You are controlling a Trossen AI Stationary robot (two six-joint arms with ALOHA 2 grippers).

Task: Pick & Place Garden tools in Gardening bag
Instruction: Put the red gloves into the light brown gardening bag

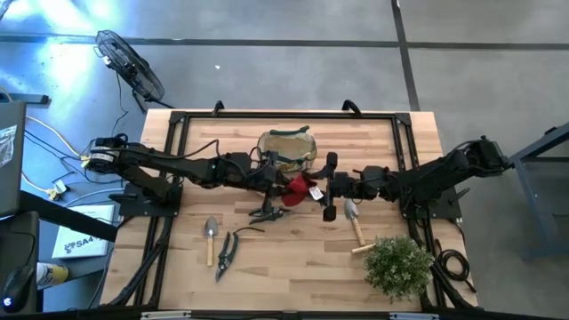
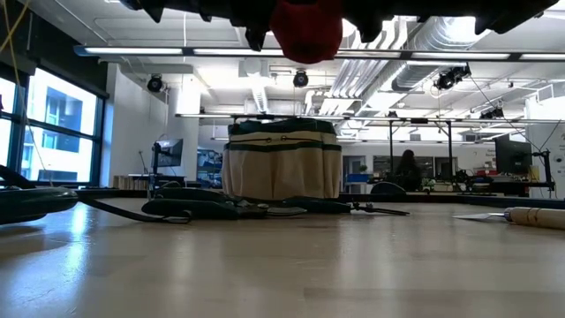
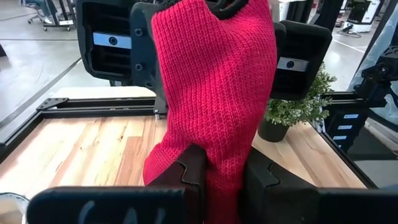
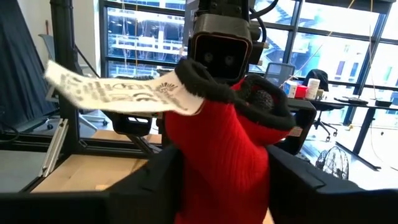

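Red glove (image 1: 299,188) stretched mid-frame between hands above desk (image 1: 293,258): left hand (image 3: 221,177) clamps fingertip end; right hand (image 4: 224,180) straddles cuff, grip unclear. Likely handover toward gardening bag (image 1: 286,147).

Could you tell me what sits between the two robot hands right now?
The red glove hangs between them in the high view. The left hand is shut on it, and the right hand has it between its fingers.

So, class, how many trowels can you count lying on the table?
2. One trowel lies front-left beside the pruning shears; the other trowel lies right of centre, near the plant. Others may be hidden.
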